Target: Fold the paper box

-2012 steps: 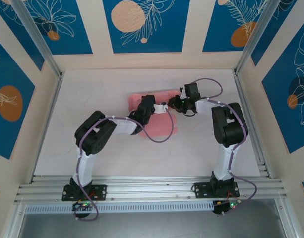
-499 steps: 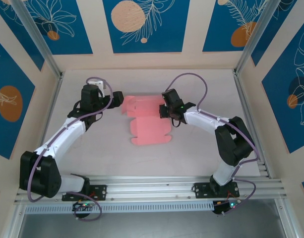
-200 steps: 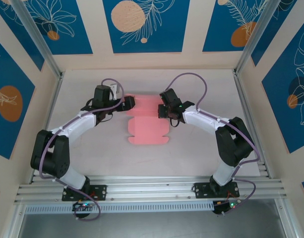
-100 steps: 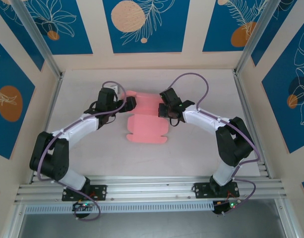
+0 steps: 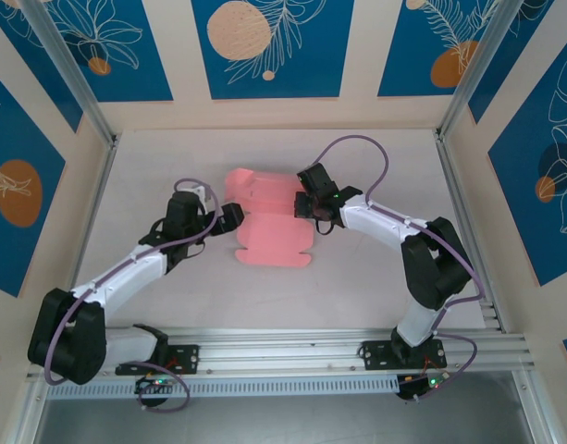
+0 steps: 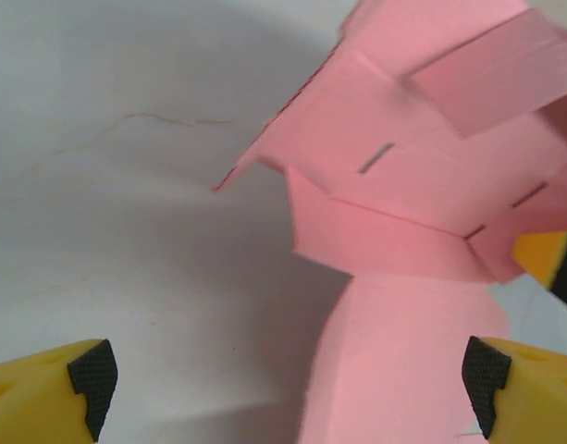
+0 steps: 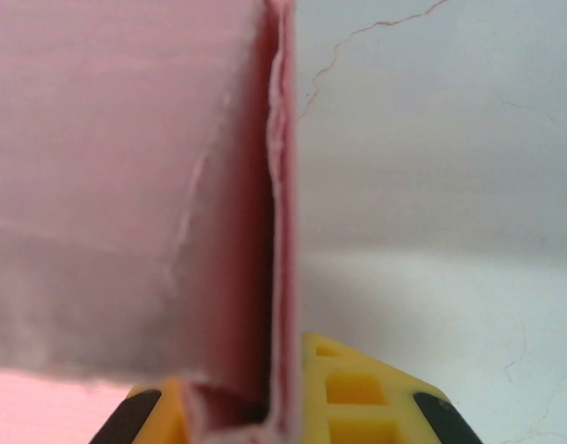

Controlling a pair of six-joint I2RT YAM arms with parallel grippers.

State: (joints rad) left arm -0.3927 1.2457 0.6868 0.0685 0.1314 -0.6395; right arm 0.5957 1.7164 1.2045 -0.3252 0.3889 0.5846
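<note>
White table (image 5: 375,277), blue-panelled walls (image 5: 265,55); right tool (image 5: 301,205) pinches paper box (image 5: 269,239), left tool (image 5: 235,216) gapes empty.

Paper box (image 5: 272,236): pink die-cut card sheet, middle of the desk (image 5: 357,277). Near panel lies flat. Far panels and flaps, cut with narrow slots, are lifted off the surface. Right edge is upright, pinched in the right gripper (image 5: 302,205) jaws.

The left arm (image 5: 126,270) and right arm (image 5: 375,220) have white links, black joints and looping purple cables (image 5: 357,140); the left gripper (image 5: 232,217) has yellow fingers (image 6: 33,407) with black pads (image 6: 93,375).
</note>
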